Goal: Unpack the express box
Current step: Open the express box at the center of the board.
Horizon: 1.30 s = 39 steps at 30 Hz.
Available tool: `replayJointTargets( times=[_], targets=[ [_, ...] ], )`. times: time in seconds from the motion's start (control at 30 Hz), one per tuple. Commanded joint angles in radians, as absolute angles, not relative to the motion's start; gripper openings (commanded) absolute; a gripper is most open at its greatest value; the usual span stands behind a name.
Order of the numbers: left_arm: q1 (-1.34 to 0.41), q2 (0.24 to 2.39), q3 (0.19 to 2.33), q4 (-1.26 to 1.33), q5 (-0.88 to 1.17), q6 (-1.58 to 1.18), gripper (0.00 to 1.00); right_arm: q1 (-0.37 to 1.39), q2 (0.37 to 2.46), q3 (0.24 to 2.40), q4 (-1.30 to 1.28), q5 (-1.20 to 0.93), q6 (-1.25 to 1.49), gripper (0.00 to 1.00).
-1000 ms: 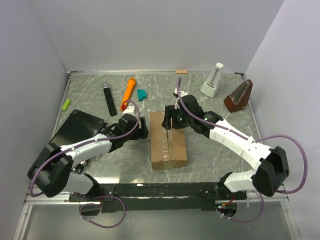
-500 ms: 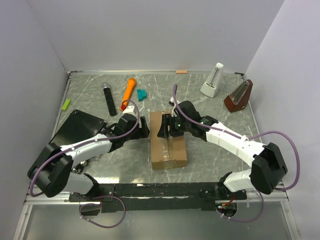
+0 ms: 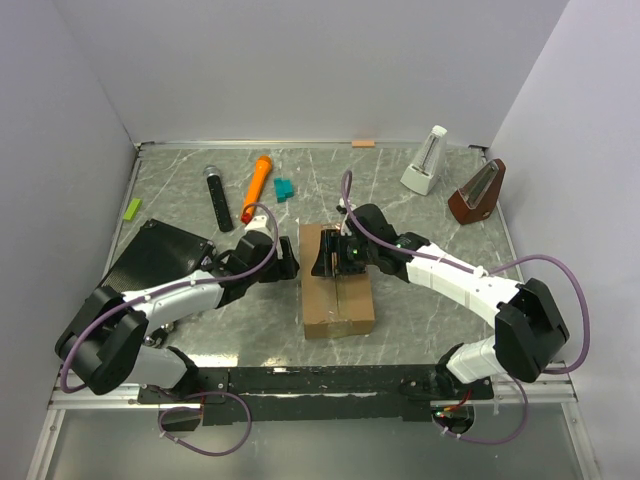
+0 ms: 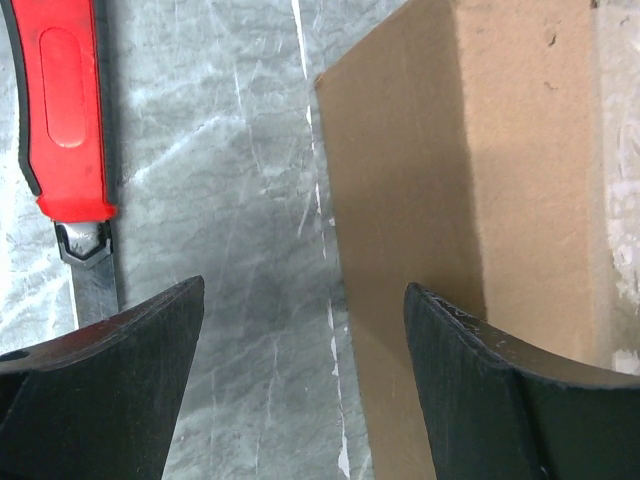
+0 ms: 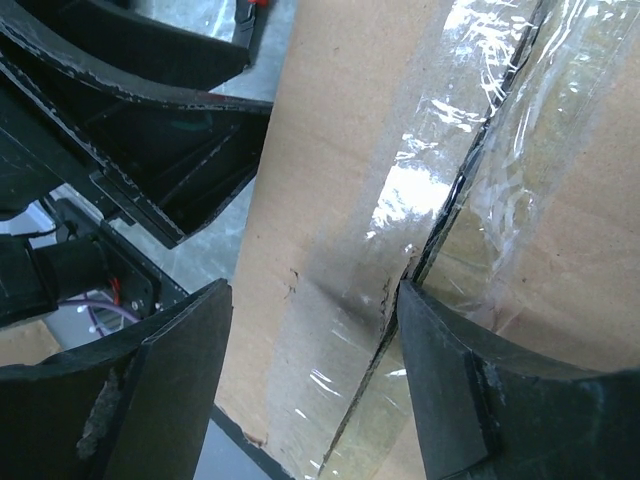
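Note:
The express box (image 3: 338, 292), a brown carton with clear tape along its top seam, lies mid-table. My right gripper (image 3: 334, 256) is open and low over the box's far end. In the right wrist view (image 5: 312, 345) its jaws straddle the left top flap (image 5: 330, 200). One fingertip (image 5: 450, 350) sits at the split taped seam (image 5: 470, 150). My left gripper (image 3: 291, 264) is open beside the box's left wall. In the left wrist view (image 4: 305, 310) the box wall (image 4: 450, 180) lies by the right finger (image 4: 500, 400), with bare table between the jaws.
An orange-red utility knife (image 3: 258, 184) lies just beyond the left gripper, also in the left wrist view (image 4: 65, 110). A flat black case (image 3: 155, 255) sits at left. A black stick (image 3: 217, 195), teal block (image 3: 285, 188), green block (image 3: 132, 208) and two metronomes (image 3: 425, 160) (image 3: 478, 192) stand further back.
My right gripper has moved left and down onto the box's far end, coming to straddle the left flap at the seam. The left arm has barely shifted.

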<state>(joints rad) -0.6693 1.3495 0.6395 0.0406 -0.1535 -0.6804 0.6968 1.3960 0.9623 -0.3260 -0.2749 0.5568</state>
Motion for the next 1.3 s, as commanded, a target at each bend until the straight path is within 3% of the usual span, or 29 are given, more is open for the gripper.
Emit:
replayJointTargets(
  times=[0.0,0.3,0.57,0.83,1.03,1.27],
  targets=[
    [-0.673,1.335,0.630,0.087,-0.140,-0.706,0.85,0.693,1.413,0.963,-0.350,-0.212,0.554,0.75],
    [-0.672,1.333,0.609,0.138,-0.123,-0.724,0.84,0.689,1.447,0.881,-0.194,-0.340,0.643,0.76],
    [-0.673,1.344,0.612,0.147,-0.118,-0.733,0.84,0.689,1.356,0.825,-0.064,-0.422,0.744,0.73],
    [-0.672,1.351,0.626,0.138,-0.126,-0.732,0.84,0.693,1.279,0.876,-0.106,-0.423,0.739,0.59],
    [-0.675,1.358,0.643,0.127,-0.124,-0.726,0.84,0.693,1.276,0.884,-0.088,-0.452,0.739,0.33],
    [-0.673,1.359,0.647,0.115,-0.129,-0.718,0.84,0.677,1.267,0.848,0.026,-0.543,0.778,0.28]
  ],
)
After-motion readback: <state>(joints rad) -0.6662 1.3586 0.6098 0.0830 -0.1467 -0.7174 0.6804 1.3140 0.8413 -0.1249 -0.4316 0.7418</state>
